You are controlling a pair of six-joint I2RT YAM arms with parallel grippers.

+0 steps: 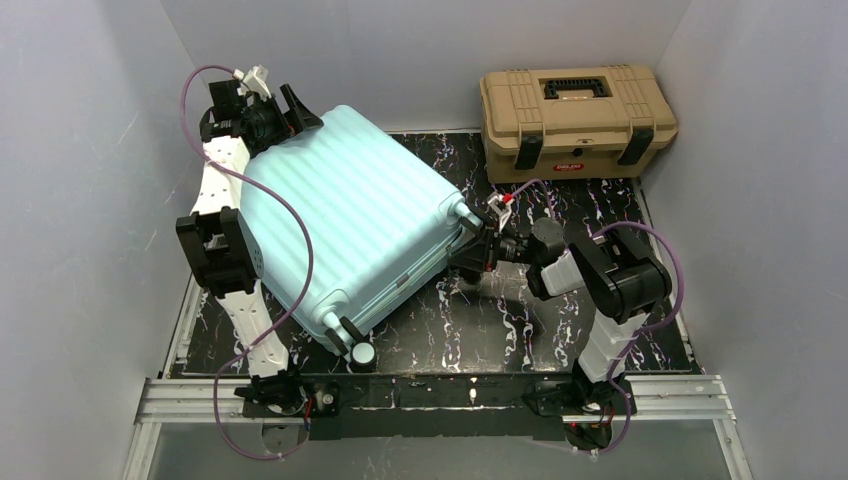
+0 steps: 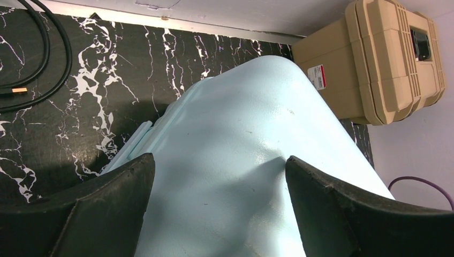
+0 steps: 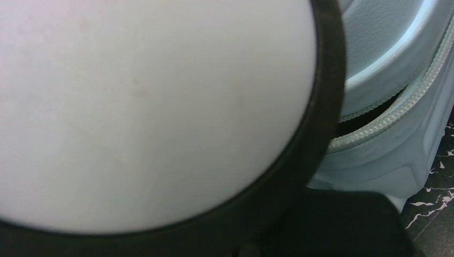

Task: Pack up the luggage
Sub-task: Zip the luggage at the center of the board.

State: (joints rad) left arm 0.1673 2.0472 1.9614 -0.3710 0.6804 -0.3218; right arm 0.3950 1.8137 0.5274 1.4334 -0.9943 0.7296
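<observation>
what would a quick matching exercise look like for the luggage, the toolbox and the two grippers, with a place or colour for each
1 luggage
2 toolbox
3 left gripper
4 right gripper

a tan, far right corner
b jaws wide over the luggage's far left corner
c pale mint, ribbed shell
d at the luggage's right edge

Pairs: 1-c, 2-a, 3-b, 4-d

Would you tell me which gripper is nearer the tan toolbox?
Right. The right gripper is at the suitcase's right edge, in front of the toolbox; the left gripper straddles the suitcase's far-left corner.
</observation>
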